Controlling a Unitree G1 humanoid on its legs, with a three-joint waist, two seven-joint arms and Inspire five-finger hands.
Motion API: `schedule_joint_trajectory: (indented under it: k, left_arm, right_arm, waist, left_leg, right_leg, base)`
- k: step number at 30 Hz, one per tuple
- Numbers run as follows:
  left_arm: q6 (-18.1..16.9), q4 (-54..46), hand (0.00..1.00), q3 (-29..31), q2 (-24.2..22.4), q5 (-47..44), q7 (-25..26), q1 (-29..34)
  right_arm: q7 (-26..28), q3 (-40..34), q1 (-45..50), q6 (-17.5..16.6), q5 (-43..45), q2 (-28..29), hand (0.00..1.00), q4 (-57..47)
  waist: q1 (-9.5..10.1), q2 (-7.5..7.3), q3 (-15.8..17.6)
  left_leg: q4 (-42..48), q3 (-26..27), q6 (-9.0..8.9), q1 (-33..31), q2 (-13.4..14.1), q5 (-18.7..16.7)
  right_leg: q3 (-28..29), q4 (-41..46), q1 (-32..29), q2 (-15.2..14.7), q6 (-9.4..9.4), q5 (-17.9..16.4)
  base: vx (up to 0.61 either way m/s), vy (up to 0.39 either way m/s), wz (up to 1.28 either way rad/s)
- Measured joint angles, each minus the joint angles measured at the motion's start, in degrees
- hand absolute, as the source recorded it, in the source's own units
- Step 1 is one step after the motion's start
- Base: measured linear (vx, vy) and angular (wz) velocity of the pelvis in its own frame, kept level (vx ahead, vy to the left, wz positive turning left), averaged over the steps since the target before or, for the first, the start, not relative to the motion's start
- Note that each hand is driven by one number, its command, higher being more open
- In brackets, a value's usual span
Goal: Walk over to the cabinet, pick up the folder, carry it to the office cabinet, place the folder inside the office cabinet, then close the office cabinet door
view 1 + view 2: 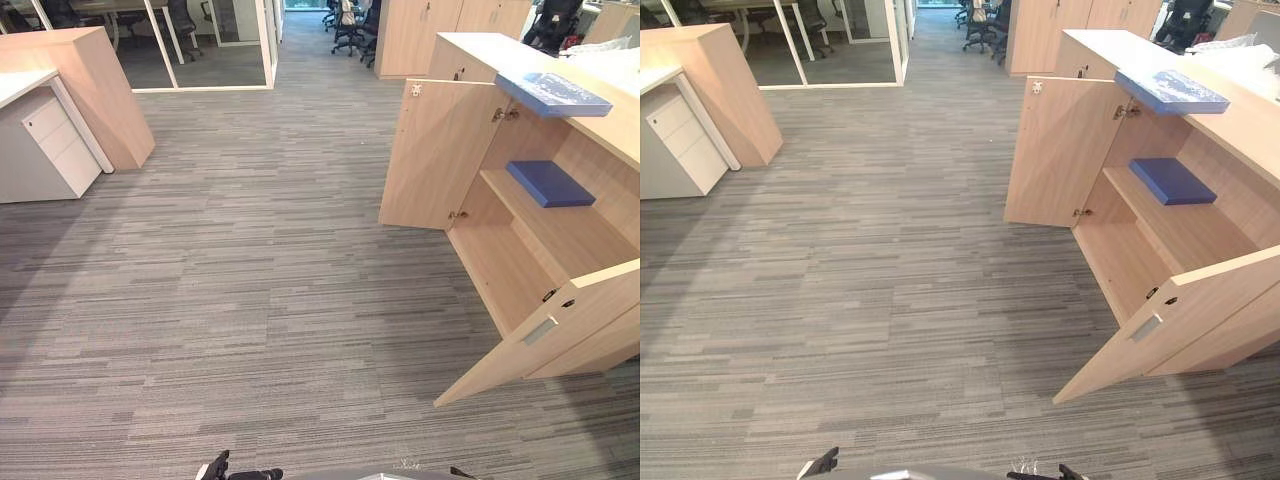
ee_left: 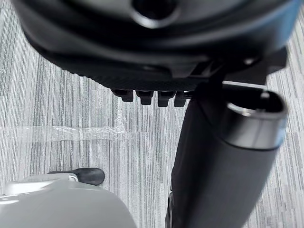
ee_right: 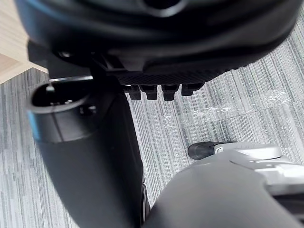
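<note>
A flat blue folder (image 1: 553, 95) lies on top of the light wooden cabinet (image 1: 440, 150), both its doors open; a second blue folder (image 1: 549, 184) lies on its inner shelf. My left hand (image 2: 142, 52) and right hand (image 3: 166, 47) hang empty over grey striped carpet (image 1: 250, 280), fingers relaxed.

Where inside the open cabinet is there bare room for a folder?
Shelf: bare between the shelf folder and the near door. Cabinet floor below: bare as far as visible. Crowded: front edge of the cabinet top, where the top folder lies.
</note>
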Motion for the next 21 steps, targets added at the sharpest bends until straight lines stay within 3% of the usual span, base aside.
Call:
schedule_joint_trajectory:
  k: [7, 21]
  left_arm:
    - [-0.03, 0.47, 1.0, -0.12, 0.07, -2.47, -0.32, -0.15]
    - [-0.09, 0.56, 1.0, -0.12, 0.37, -0.39, -0.68, -0.17]
  right_arm:
    - [0.0, -0.01, -0.49, -0.01, 0.16, 0.02, 1.0, -0.01]
    - [0.01, 0.01, -0.76, -0.15, 1.16, 0.1, 1.0, -0.04]
  waist:
    - [0.0, 0.05, 0.7]
    - [-0.07, -0.36, 1.65]
  left_leg:
    - [-0.71, -0.08, -0.56, 1.14, 0.04, 0.36]
    - [-2.96, -0.12, 0.09, 0.29, 0.0, 2.13]
  right_leg:
    - [-0.71, -0.07, 0.87, -0.03, 1.0, 0.0]
    - [-0.85, -0.16, -1.04, 0.03, 0.28, 0.48]
  base:
    - [-0.01, -0.001, 0.0]
    - [-0.04, -0.014, 0.0]
